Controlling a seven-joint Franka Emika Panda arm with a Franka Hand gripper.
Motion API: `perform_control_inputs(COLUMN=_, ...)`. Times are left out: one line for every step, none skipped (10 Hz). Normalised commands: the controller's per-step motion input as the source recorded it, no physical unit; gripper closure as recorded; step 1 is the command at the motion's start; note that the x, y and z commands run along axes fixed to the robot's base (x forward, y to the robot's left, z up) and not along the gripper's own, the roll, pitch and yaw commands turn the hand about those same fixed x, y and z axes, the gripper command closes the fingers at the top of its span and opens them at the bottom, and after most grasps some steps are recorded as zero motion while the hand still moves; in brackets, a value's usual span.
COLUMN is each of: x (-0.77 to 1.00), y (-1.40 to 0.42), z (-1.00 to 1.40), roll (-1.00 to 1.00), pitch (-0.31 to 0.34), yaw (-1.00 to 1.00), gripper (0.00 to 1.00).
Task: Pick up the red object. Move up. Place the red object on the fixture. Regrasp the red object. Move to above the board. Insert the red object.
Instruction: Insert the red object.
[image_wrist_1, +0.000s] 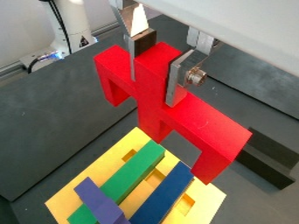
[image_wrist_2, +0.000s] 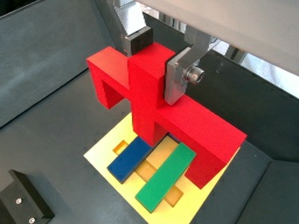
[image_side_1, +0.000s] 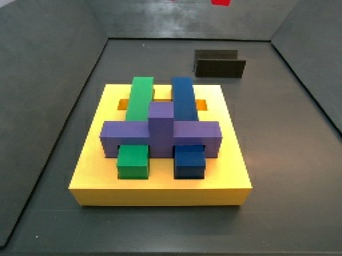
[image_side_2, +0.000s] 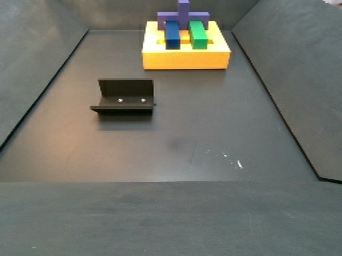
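Note:
My gripper (image_wrist_1: 158, 66) is shut on the red object (image_wrist_1: 176, 114), its silver fingers (image_wrist_1: 177, 77) clamping the raised stub. Both wrist views show it, also in the wrist view (image_wrist_2: 152, 96), held in the air over the yellow board (image_wrist_1: 135, 144). The board (image_side_1: 160, 180) carries a green block (image_side_1: 140, 95), a blue block (image_side_1: 182, 95) and a purple cross-shaped block (image_side_1: 160, 130). The fixture (image_side_1: 221, 65) stands on the floor apart from the board, with nothing on it. Only a red sliver (image_side_1: 221, 2) shows at a side view's upper edge. The gripper is out of view in both side views.
The dark floor is enclosed by sloping grey walls (image_side_2: 54, 70). The fixture also shows beside the board in the wrist views (image_wrist_1: 268, 157) (image_wrist_2: 24, 201) and out on the floor in a side view (image_side_2: 124, 97). The board sits at the far end (image_side_2: 187, 60).

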Motion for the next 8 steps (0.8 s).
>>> perform_control_inputs(x=0.0, y=0.0, z=0.0, roll=-0.05, pitch=0.0, yaw=0.0, gripper=1.0)
perform_control_inputs(x=0.0, y=0.0, z=0.0, roll=-0.06, pitch=0.0, yaw=0.0, gripper=1.0)
perform_control_inputs(x=0.0, y=0.0, z=0.0, roll=-0.02, pitch=0.0, yaw=0.0, gripper=1.0)
perform_control_inputs(x=0.0, y=0.0, z=0.0, roll=0.0, pitch=0.0, yaw=0.0, gripper=1.0)
perform_control_inputs(x=0.0, y=0.0, z=-0.11, roll=-0.18, pitch=-0.021, yaw=0.0, gripper=1.0)
perform_control_inputs(x=0.0, y=0.11, z=-0.32, roll=-0.41, pitch=-0.039, yaw=0.0, gripper=1.0)
perform_control_inputs(x=0.03, y=0.17, z=-0.39, roll=-0.38, pitch=-0.069, yaw=0.0, gripper=1.0)
perform_control_inputs(x=0.08, y=0.19, z=-0.43, roll=-0.37, pitch=-0.06, yaw=0.01, gripper=1.0)
